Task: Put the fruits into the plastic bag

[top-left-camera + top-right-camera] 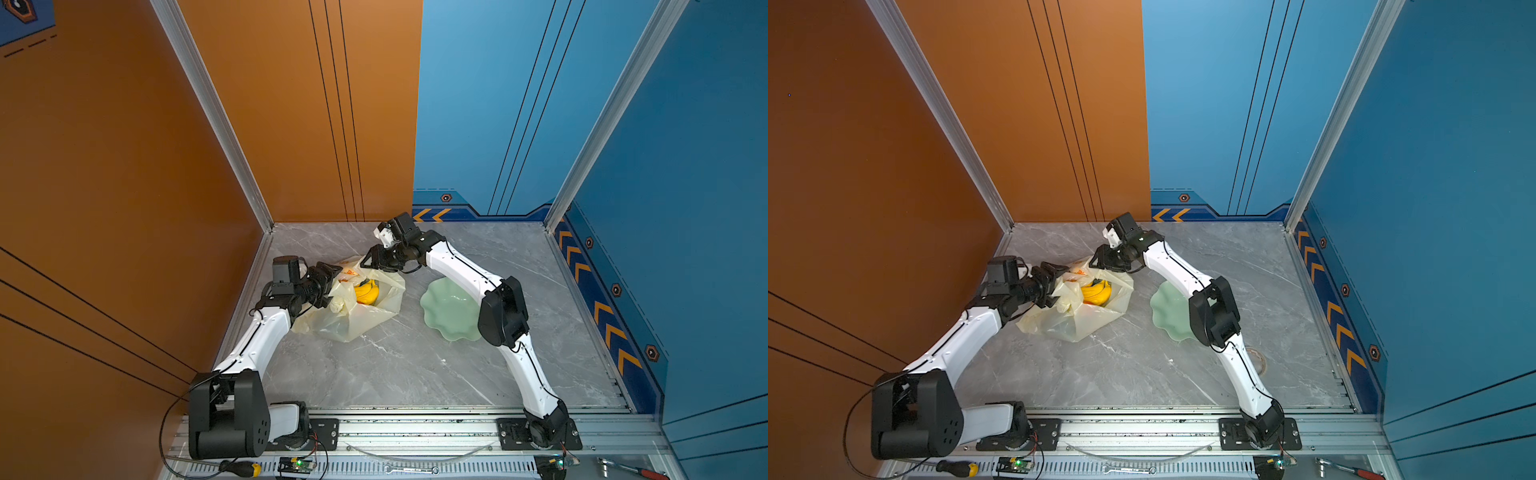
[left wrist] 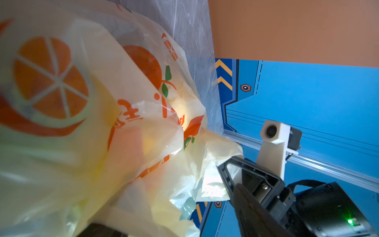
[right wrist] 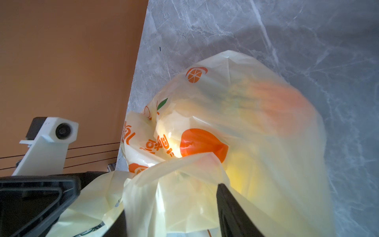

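The plastic bag [image 1: 353,316] lies slumped on the marble table at the back left, its mouth facing up. Through that mouth a yellow banana bunch [image 1: 366,291] [image 1: 1096,291] shows inside the bag. Other fruits are only blurred orange and yellow shapes behind the film [image 3: 283,102]. My left gripper [image 1: 332,286] [image 2: 170,207] stands open at the bag's left rim, with loose film between its fingers [image 2: 256,215]. My right gripper [image 1: 376,266] [image 3: 172,199] stands open at the bag's far rim, and bag film drapes between its fingers [image 3: 235,211].
A pale green wavy-rimmed dish [image 1: 449,311] sits right of the bag, partly under my right arm. The orange wall [image 1: 124,208] stands close behind my left arm. Tools lie on the front rail, among them a screwdriver [image 1: 241,468].
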Available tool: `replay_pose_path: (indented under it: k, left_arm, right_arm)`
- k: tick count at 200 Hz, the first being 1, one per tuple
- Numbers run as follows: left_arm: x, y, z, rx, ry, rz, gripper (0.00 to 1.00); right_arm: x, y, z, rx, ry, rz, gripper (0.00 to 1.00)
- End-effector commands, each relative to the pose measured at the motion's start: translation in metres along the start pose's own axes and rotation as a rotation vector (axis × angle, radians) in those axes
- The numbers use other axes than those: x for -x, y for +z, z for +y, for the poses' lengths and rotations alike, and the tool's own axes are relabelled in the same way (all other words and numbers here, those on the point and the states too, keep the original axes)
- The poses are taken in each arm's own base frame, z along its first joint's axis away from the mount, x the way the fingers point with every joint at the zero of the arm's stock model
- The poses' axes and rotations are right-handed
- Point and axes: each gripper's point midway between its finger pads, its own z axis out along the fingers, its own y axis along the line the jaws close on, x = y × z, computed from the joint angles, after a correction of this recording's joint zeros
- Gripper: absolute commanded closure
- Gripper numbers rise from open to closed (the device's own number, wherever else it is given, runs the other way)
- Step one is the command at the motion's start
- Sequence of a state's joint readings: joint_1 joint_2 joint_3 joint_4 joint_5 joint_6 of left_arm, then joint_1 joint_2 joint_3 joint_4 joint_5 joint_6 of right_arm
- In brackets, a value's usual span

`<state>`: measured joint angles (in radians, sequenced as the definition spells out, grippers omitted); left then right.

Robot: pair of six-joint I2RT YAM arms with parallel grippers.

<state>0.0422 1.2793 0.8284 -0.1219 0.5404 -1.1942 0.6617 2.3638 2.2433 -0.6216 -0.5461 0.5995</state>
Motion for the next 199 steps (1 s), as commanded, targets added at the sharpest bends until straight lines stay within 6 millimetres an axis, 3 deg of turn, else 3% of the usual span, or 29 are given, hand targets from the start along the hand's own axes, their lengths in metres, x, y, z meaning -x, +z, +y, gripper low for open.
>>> replay_pose_path:
  k: [1, 9, 20, 28, 30, 32, 36, 94, 108, 111, 118, 165, 199]
  left_arm:
    - [-0.004, -0.016, -0.009, 0.037, 0.057, -0.014, 0.07]
    - [-0.005, -0.018, -0.008, 0.05, 0.068, -0.014, 0.04]
    - [-0.006, -0.023, -0.008, 0.059, 0.082, -0.014, 0.02]
    - [-0.008, -0.026, -0.009, 0.063, 0.089, -0.016, 0.02]
    - [-0.007, -0.027, -0.01, 0.063, 0.093, -0.018, 0.02]
    - [-0.008, -0.027, -0.009, 0.066, 0.094, -0.018, 0.02]
    - [-0.008, -0.029, -0.009, 0.068, 0.099, -0.022, 0.02]
    - [-0.013, -0.062, -0.014, 0.161, 0.224, -0.061, 0.02]
    - [-0.015, -0.067, -0.007, 0.195, 0.238, -0.064, 0.02]
    - [-0.014, -0.071, -0.017, 0.179, 0.253, -0.073, 0.02]
    - [-0.015, -0.075, -0.017, 0.191, 0.264, -0.077, 0.02]
    - [-0.022, -0.1, -0.015, 0.283, 0.354, -0.105, 0.02]
    - [-0.029, -0.116, -0.03, 0.272, 0.399, -0.122, 0.02]
  right_arm:
    - [-0.004, -0.013, 0.004, -0.025, -0.016, 0.004, 0.47]
    - [-0.004, -0.015, 0.005, -0.025, -0.018, 0.004, 0.46]
    - [-0.004, -0.018, 0.006, -0.028, -0.024, 0.001, 0.36]
    - [-0.003, -0.02, 0.008, -0.031, -0.031, -0.003, 0.24]
    - [-0.003, -0.021, 0.008, -0.032, -0.034, -0.003, 0.17]
    - [-0.003, -0.022, 0.008, -0.032, -0.035, -0.004, 0.04]
    - [-0.003, -0.023, 0.009, -0.033, -0.037, -0.004, 0.0]
    - [0.002, -0.046, 0.021, -0.041, -0.076, -0.036, 0.0]
    - [0.005, -0.053, 0.023, -0.049, -0.084, -0.051, 0.0]
    - [0.005, -0.055, 0.023, -0.052, -0.084, -0.053, 0.0]
    - [0.006, -0.059, 0.024, -0.061, -0.084, -0.058, 0.0]
    - [0.005, -0.086, 0.013, -0.226, -0.146, -0.068, 0.0]
    - [0.003, -0.106, 0.012, -0.333, -0.237, -0.088, 0.0]
